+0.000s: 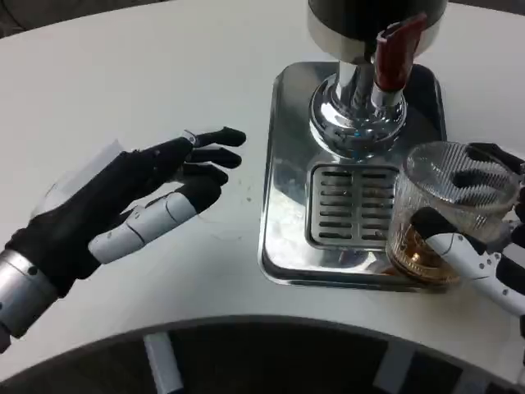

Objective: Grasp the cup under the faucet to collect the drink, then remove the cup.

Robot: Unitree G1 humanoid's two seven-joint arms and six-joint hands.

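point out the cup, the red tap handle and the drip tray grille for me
cup [453, 205]: head view, on its clear ribbed glass wall, above the amber drink.
red tap handle [396, 51]: head view, on the middle of the red lever.
drip tray grille [349, 205]: head view, on the slotted metal plate.

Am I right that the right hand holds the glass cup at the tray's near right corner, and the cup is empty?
Not quite: the head view shows amber drink in the bottom of the cup. The rest stands: the right hand holds it at the near right corner of the tray.
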